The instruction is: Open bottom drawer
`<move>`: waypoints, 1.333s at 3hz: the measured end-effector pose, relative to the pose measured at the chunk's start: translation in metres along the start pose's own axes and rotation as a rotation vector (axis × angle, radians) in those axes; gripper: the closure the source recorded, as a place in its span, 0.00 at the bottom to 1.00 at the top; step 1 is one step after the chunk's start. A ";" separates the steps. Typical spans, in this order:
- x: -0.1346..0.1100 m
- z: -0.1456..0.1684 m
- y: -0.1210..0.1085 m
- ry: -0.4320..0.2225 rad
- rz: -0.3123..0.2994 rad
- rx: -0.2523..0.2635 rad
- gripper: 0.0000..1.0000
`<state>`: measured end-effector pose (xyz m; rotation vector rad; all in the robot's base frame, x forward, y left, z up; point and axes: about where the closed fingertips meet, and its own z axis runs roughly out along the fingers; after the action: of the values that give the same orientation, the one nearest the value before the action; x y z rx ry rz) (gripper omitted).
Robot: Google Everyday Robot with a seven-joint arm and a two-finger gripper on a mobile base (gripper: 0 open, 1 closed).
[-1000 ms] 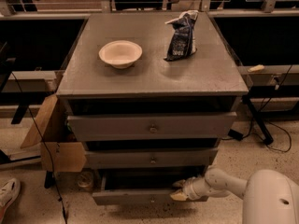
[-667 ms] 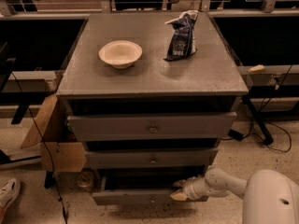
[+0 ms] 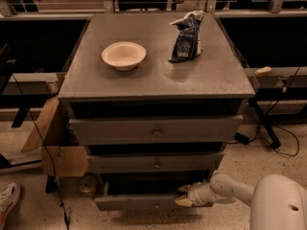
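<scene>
The bottom drawer [image 3: 139,202] is the lowest grey front of the cabinet, with a small round knob [image 3: 156,205] at its centre. It stands pulled out a little, showing a dark gap above its front. My gripper [image 3: 184,195] reaches in from the lower right on a white arm [image 3: 230,189]. Its pale fingertips [image 3: 184,201] sit at the right end of the drawer's top edge, one above and one in front of it.
Above are the middle drawer [image 3: 153,163] and the top drawer [image 3: 156,130]. A white bowl [image 3: 123,55] and a dark snack bag [image 3: 186,36] sit on the cabinet top. A cardboard box [image 3: 57,147] stands at the left, with cables and table legs at the right.
</scene>
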<state>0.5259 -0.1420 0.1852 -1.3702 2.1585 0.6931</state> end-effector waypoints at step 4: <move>0.017 -0.009 0.035 0.020 -0.105 0.029 0.14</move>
<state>0.4865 -0.1461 0.1870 -1.4693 2.0872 0.6081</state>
